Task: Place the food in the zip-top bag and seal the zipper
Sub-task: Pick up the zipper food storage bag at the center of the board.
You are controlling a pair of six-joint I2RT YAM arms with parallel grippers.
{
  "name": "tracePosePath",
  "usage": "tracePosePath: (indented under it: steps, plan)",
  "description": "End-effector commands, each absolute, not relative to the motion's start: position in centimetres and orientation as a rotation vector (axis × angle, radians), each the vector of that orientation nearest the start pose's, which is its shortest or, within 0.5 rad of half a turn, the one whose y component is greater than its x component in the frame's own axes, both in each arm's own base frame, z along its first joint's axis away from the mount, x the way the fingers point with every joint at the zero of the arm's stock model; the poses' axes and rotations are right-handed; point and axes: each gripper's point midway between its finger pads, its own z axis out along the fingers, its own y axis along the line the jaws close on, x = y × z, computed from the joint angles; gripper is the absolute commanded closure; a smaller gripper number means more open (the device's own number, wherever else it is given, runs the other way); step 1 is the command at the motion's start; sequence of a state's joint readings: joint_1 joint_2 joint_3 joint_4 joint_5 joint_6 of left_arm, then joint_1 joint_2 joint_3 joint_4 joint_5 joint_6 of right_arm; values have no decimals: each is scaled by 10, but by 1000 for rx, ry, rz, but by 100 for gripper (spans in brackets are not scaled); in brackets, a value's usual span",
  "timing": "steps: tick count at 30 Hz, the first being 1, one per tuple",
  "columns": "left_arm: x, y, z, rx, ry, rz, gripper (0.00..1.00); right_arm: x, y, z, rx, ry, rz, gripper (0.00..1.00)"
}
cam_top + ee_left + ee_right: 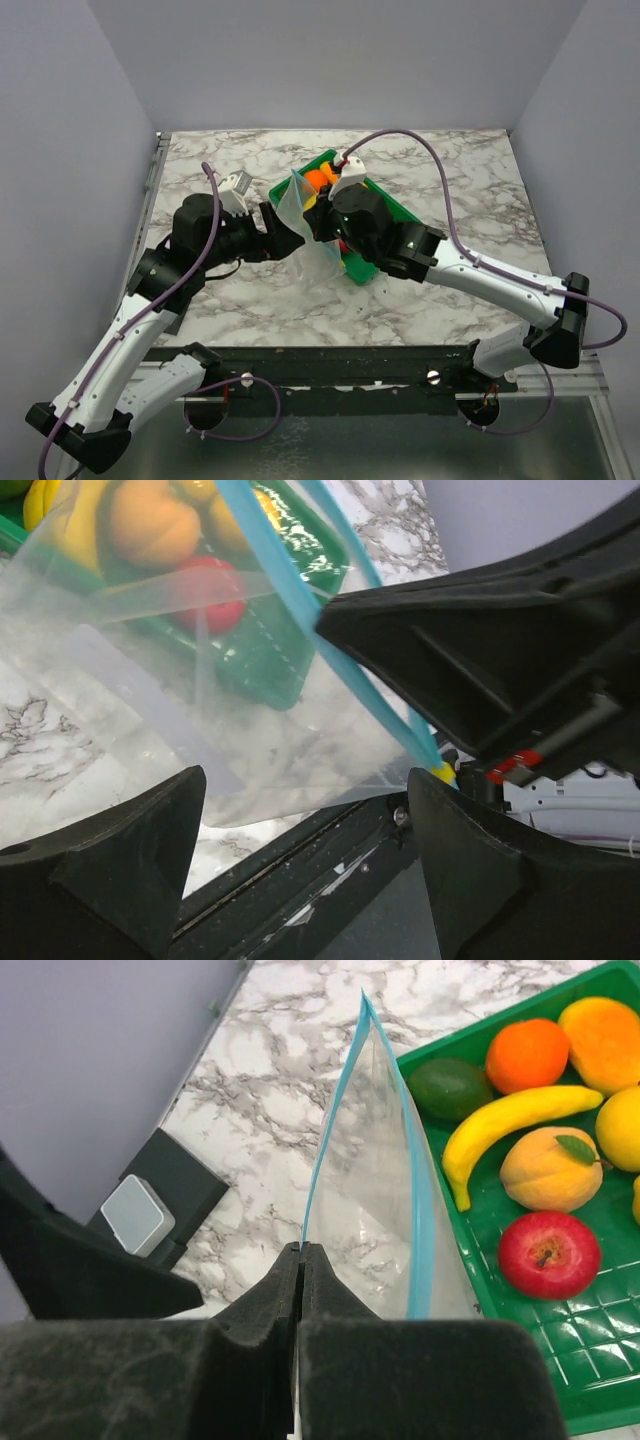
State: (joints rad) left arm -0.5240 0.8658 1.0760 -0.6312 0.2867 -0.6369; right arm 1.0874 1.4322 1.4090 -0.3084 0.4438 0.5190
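Note:
The clear zip-top bag (296, 200) hangs upright beside the green tray, its mouth open. My right gripper (302, 1252) is shut on one lip of the light blue zipper (418, 1190); it also shows in the top view (318, 224). My left gripper (305, 815) is open, its fingers (130, 840) wide apart just short of the bag (150, 680), and in the top view (284, 228) it is left of the bag. The food lies in the tray: oranges (527, 1053), a banana (510, 1120), a green piece (450, 1087), a red apple (548, 1254), a peach (543, 1168).
The green tray (385, 205) sits on the marble table right of centre, partly under the right arm. A black rail (330, 360) runs along the table's near edge. Grey walls close in the left, right and back.

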Motion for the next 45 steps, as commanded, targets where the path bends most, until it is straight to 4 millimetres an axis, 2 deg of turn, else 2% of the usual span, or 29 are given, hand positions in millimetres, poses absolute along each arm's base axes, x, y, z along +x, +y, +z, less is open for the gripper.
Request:
tracePosePath:
  steps: [1,8,13,23,29,36,45]
  plan:
    - [196,-196,296,41,2118,-1008,16,265,382,312,-162,1920,681,99]
    - [199,-183,266,-94,2154,-947,16,268,399,302,-116,1931,703,99]
    - [200,-175,255,-167,2149,-916,17,272,407,295,-77,1936,717,99]
    - [198,-180,253,-193,2138,-971,17,276,420,289,-51,1931,742,99]
    - [202,-182,243,-234,2141,-984,14,275,426,284,-50,1936,757,99]
    - [211,-186,239,-268,2134,-994,11,273,428,281,-55,1940,769,99]
    - [215,-189,244,-281,2110,-1019,8,273,428,272,-54,1945,764,99]
